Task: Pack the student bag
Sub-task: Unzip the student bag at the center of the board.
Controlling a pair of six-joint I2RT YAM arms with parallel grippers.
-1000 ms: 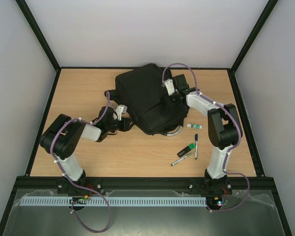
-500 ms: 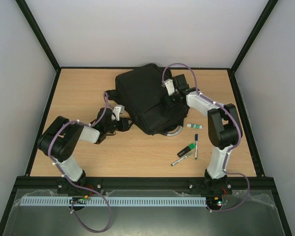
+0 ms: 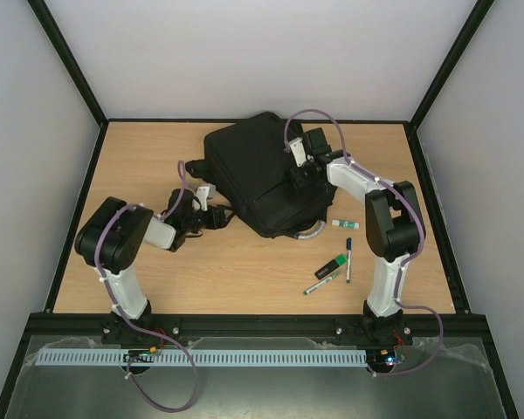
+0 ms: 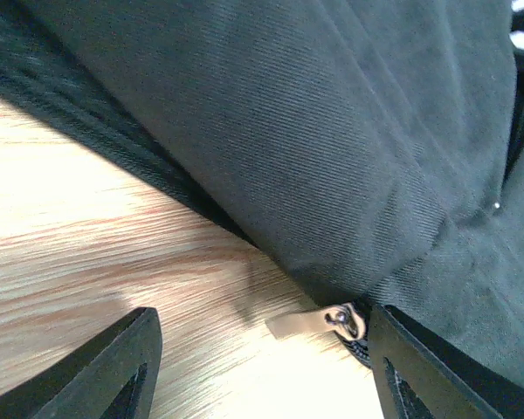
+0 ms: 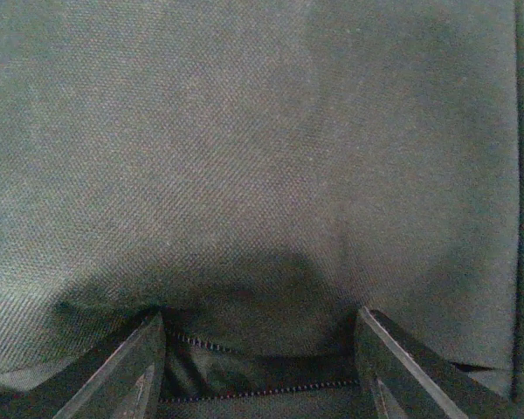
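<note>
Wood-grain table (image 3: 244, 262) fills a black-framed cell with pale grey walls. On its far middle lies the black bag (image 3: 258, 175), its grey handle (image 3: 307, 232) curling out at the near right corner. The left claw (image 3: 217, 214) sits low at the bag's near left edge, jaws wide apart and holding nothing. The right claw (image 3: 299, 175) presses down onto the bag's right side, jaws apart on the fabric. Right of the bag, clear of both arms, lie a white stick (image 3: 344, 224), a dark pen (image 3: 348, 260), a green marker (image 3: 334, 264) and a second pen (image 3: 319, 284), their print too small to read. A zip pull (image 4: 319, 321) lies on the wood between the left fingers (image 4: 131, 367).
</note>
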